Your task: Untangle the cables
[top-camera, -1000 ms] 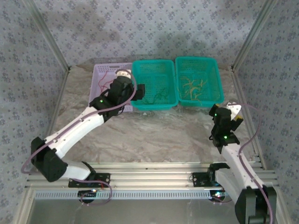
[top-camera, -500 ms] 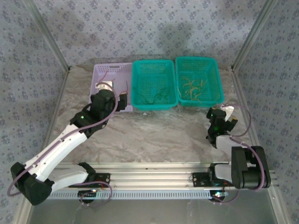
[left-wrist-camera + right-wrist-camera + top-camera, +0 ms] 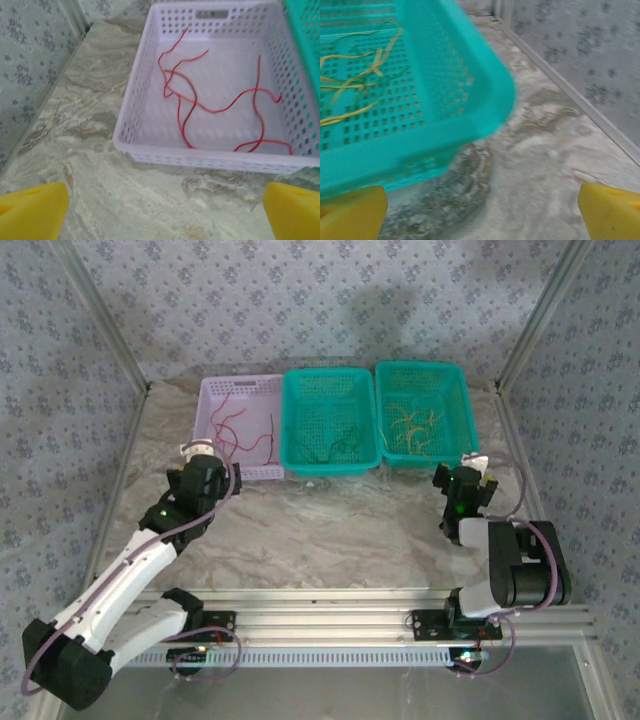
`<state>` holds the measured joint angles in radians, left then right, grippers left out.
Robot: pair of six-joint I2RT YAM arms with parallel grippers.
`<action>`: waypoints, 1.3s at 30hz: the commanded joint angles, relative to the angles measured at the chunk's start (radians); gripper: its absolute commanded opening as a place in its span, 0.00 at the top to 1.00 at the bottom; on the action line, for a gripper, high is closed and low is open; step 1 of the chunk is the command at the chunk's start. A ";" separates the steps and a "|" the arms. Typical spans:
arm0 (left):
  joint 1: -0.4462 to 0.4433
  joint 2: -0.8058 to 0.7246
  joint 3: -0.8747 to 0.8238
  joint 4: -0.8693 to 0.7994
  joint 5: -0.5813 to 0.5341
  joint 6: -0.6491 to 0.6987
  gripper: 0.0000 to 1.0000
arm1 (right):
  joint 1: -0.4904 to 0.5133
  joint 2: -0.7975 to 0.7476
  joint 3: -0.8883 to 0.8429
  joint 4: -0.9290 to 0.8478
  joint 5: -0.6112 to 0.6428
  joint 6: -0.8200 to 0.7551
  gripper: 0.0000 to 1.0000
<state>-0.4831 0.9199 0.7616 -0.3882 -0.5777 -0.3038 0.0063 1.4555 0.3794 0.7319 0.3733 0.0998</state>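
Cables [image 3: 330, 440] are laid by colour: red cables [image 3: 200, 102] in the lilac basket [image 3: 210, 159], green cables [image 3: 335, 447] in the middle basket [image 3: 330, 373], yellow cables [image 3: 350, 86] in the right basket [image 3: 420, 366]. The left gripper [image 3: 162, 210] and right gripper [image 3: 482, 210] are held open.

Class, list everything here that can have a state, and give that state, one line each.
Left gripper: open, empty, facing the lilac basket.
Right gripper: open, empty, by a corner of the right teal basket.
Red cables: loose in the lilac basket, crossing one another.
Green cables: lying in the middle teal basket.
Yellow cables: lying in the right teal basket, overlapping.
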 commanded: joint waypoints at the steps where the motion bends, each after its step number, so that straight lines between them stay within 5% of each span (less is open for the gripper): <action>1: 0.029 0.005 -0.024 0.060 -0.033 0.023 0.00 | -0.013 0.043 0.010 0.064 -0.173 -0.091 0.00; 3: 0.053 0.001 -0.045 0.090 -0.060 0.038 0.00 | -0.010 0.088 -0.036 0.215 -0.147 -0.094 0.00; 15: 0.275 0.092 -0.172 0.315 -0.127 0.061 0.00 | -0.004 0.069 -0.017 0.139 -0.152 -0.095 0.00; 22: 0.390 0.224 -0.242 0.541 -0.022 0.080 0.00 | -0.004 0.068 -0.016 0.139 -0.153 -0.095 0.00; 27: 0.435 0.321 -0.351 0.875 0.052 0.186 0.00 | -0.004 0.069 -0.017 0.139 -0.152 -0.095 0.00; 39: 0.449 0.602 -0.360 1.212 0.339 0.264 0.00 | -0.004 0.070 -0.017 0.139 -0.152 -0.095 0.00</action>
<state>-0.0528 1.4796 0.3882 0.7139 -0.3347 -0.0547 0.0044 1.5242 0.3660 0.8467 0.2264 0.0246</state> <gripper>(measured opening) 0.997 0.998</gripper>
